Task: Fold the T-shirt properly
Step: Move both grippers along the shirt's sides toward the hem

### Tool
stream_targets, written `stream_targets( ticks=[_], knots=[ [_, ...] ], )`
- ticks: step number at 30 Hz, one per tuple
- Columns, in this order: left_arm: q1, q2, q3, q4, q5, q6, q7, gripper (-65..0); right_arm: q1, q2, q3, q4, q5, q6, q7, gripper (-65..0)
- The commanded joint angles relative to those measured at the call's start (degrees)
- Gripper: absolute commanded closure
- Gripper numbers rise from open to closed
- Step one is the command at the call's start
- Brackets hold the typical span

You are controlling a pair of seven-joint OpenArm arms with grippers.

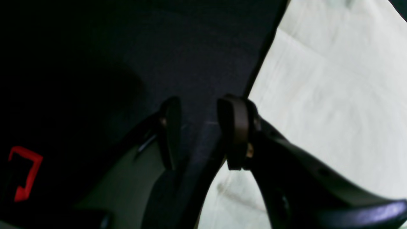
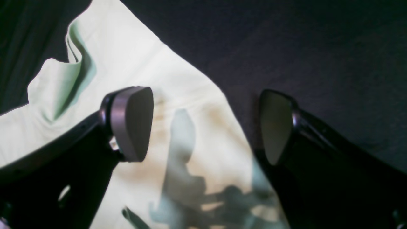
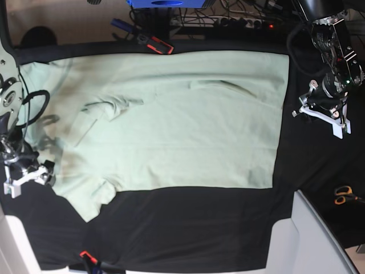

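The pale mint-green T-shirt lies spread flat on the black tablecloth, with its collar to the left and its hem to the right. My left gripper is open and empty, well above the black cloth just beside the shirt's edge; in the base view it sits off the shirt's right edge. My right gripper is open wide and empty, straddling the shirt's edge, with one finger over the fabric and one over black cloth. In the base view it is at the shirt's left side.
Orange-handled scissors lie at the right edge. A white panel fills the lower right corner. Tools, cables and a blue object lie beyond the far edge. A red outlined mark shows in the left wrist view.
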Motion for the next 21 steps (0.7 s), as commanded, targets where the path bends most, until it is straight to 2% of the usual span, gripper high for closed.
stream_targets(
  ticks=[1, 4, 13, 18, 19, 21],
  knots=[
    [-0.5, -0.9, -0.3, 0.9, -0.5, -0.2, -0.9, -23.3, 1.5, 0.7, 0.0, 0.2, -1.3, 0.3, 1.8, -49.9],
    [-0.4, -0.9, -0.3, 0.9, -0.5, -0.2, -1.0, -23.3, 1.5, -0.4, 0.1, -0.8, -6.5, 0.3, 2.9, -49.6],
    [0.5, -0.9, -0.3, 0.9, -0.5, -0.2, -1.0, -23.3, 1.4, -1.0, -0.1, -1.0, -6.9, 0.3, 2.6, -49.2],
    [1.3, -0.9, -0.3, 0.9, -0.5, -0.2, -1.0, -23.3, 0.9, -1.0, -0.1, -1.0, -6.9, 0.2, 2.6, -38.0],
    [1.3, -0.9, -0.3, 1.0, -0.5, -0.2, -1.0, -23.3, 0.9, -1.0, -0.1, -0.9, -6.9, -0.3, 2.6, -38.2],
    [1.3, -0.9, -0.3, 1.0, -0.5, -0.2, -1.0, -23.3, 0.9, -0.6, -0.1, -0.6, -6.9, -3.6, 2.8, -41.4]
  ],
)
